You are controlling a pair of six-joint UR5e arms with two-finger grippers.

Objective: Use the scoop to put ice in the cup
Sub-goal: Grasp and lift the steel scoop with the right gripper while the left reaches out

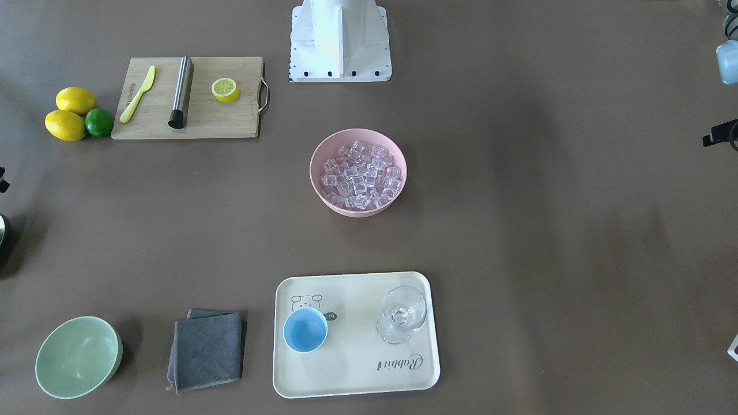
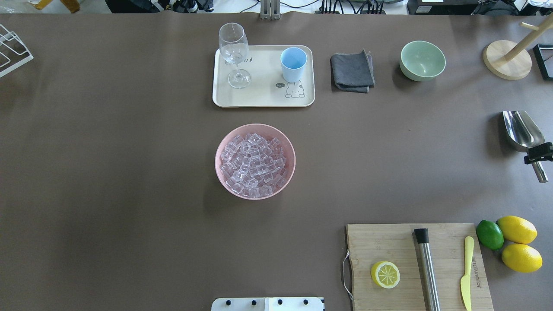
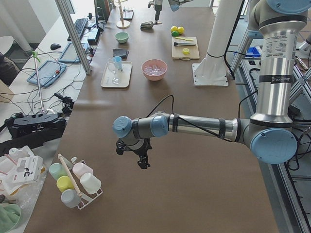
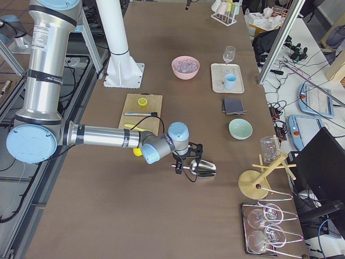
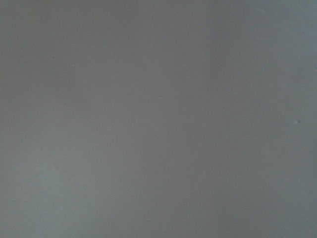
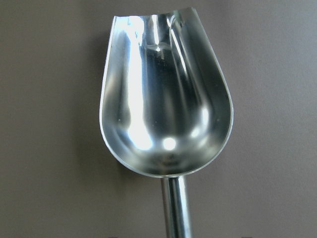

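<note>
The ice (image 2: 255,164) fills a pink bowl (image 2: 218,164) at the table's middle. The light-blue cup (image 2: 293,64) stands upright and empty on a cream tray (image 2: 263,97) beyond the bowl. My right gripper (image 2: 538,153) is closing on the handle of the steel scoop (image 2: 520,129) at the table's far right, well away from bowl and cup. The scoop's trough (image 6: 166,99) is empty and points away from the gripper, resting on the table. My left gripper (image 3: 138,153) hangs over bare table far to the left; it is open.
A stemmed glass (image 2: 233,52) shares the tray with the cup. A grey cloth (image 2: 352,71) and a pale green bowl (image 2: 422,60) lie right of the tray. A cutting board (image 2: 389,246) with a steel cylinder (image 2: 427,270), knife and lemon half sits at the near right.
</note>
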